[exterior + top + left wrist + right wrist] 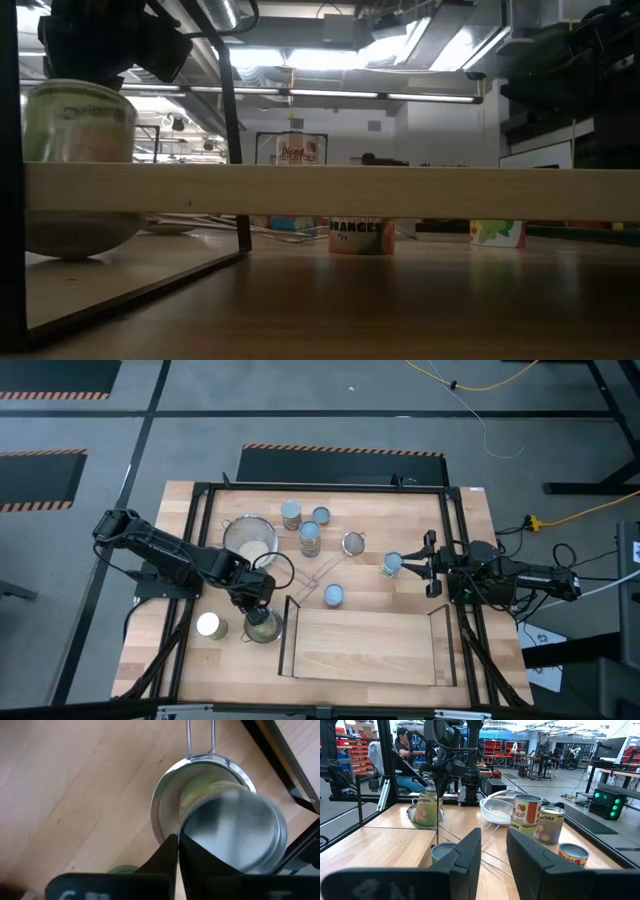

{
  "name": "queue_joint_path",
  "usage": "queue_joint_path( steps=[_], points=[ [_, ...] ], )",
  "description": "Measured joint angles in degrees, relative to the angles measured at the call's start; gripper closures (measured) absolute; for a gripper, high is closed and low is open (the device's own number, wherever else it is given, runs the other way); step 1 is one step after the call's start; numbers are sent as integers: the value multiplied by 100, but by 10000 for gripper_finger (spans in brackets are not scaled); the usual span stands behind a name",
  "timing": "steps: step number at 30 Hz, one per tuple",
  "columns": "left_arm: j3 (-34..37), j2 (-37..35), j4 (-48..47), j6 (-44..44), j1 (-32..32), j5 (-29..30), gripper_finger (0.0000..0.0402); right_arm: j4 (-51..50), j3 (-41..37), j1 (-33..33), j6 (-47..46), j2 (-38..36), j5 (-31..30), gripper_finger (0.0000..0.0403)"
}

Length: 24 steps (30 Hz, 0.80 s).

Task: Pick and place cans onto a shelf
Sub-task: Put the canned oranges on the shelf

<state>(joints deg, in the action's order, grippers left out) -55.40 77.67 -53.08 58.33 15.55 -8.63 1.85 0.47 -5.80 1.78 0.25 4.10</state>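
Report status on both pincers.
Left pincer shut at top of can sitting in strainer. Right pincer open, idle beside another can. Shelf has no cans yet.

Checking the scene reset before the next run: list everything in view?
cans: eight, pale blue-grey or shiny tops; four back centre, one mid-table, one by the right arm, one front left, one standing in a strainer
strainers: three, steel mesh; large back left, small centre, one front left
shelf: one, light wood, black rails; front centre
table: one, wood, black frame
people: at least two, in the room behind
left gripper: fingers shut, over the can in the strainer
right gripper: fingers open, mid-right
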Motion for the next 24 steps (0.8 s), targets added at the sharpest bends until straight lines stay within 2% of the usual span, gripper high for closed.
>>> queue_joint_path(
  steps=[13,19,24],
  points=[
    [2,-69,2,-74,0,-32,401,-1,0,-2,2,0,-1,305],
    [-28,-340,-36,-396,0,-137,401,2,0,-2,2,-1,0,305],
    [-370,-550,-46,-772,-2,-88,401,0,0,-2,0,0,0,305]
  ],
)
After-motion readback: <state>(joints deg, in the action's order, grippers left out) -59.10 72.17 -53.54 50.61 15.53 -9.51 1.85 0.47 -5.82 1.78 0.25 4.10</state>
